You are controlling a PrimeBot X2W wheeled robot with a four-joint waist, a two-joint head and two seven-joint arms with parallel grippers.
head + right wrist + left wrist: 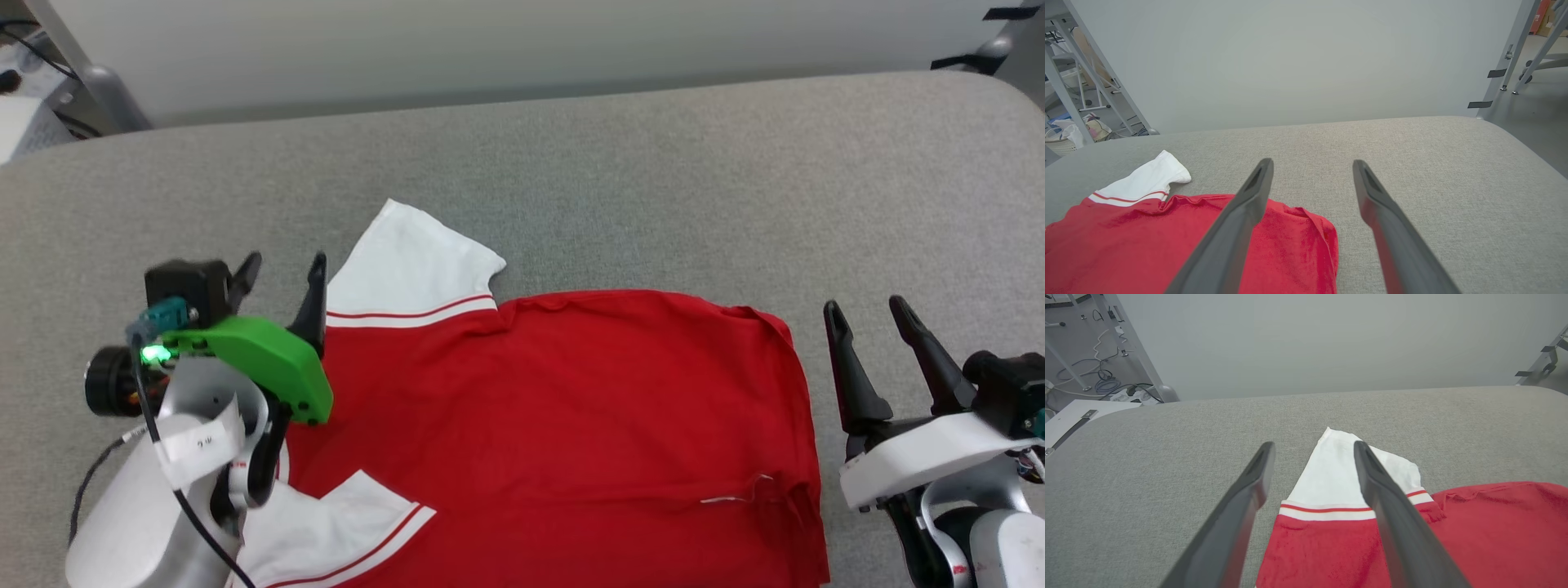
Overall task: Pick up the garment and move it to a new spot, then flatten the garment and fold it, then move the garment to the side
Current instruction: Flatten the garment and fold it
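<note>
Garment (pixel 563 425) spread on grey surface (pixel 653 188); left fingers (pixel 314 302) wide apart, empty, at its edge beside far sleeve (pixel 408 261); right fingers (pixel 849 367) likewise, just off its opposite edge. Risk: splayed sleeve could bunch, skewing fold.

The left gripper (pixel 286 261) — two long dark fingers (pixel 314 302) on a green-capped wrist — stands spread wide, empty. The right gripper (pixel 864 304), on its white wrist, gapes empty too.
</note>
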